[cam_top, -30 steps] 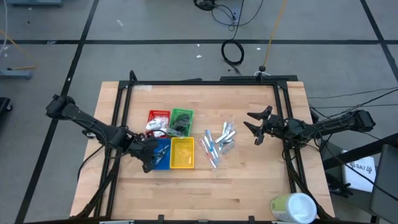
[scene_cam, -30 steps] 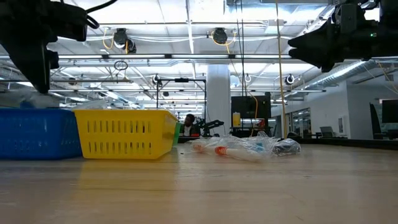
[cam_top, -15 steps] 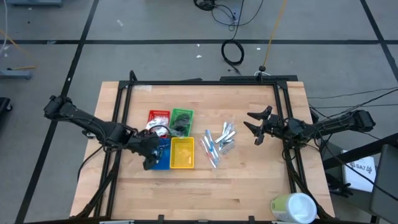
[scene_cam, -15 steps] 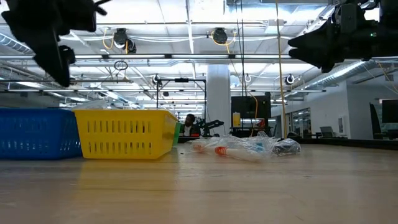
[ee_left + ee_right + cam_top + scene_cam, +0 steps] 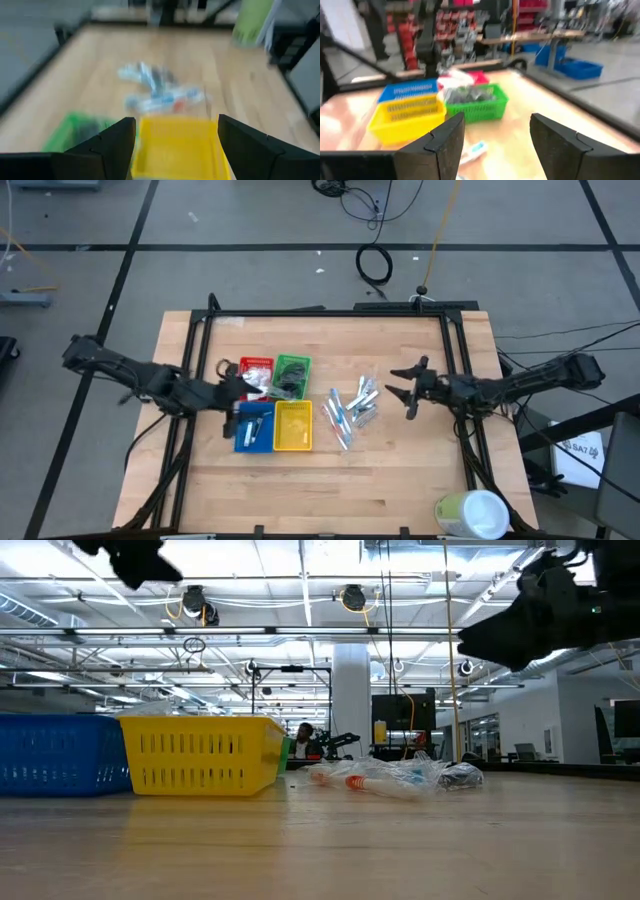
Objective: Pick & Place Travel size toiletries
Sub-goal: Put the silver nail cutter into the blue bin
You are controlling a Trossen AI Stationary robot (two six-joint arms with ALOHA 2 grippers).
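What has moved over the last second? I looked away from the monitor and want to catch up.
The left gripper rose off the blue tray and moved toward the red tray, fingers open and empty. The right gripper shifted slightly toward the pile of toiletries, open too. The pile and the four trays stayed where they were.

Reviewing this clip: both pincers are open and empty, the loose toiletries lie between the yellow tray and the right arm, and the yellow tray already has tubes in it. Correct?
Not quite. The yellow tray looks empty in the high view. The rest holds: the left pincer and right pincer are open and hold nothing, and the toiletries lie between that tray and the right arm.
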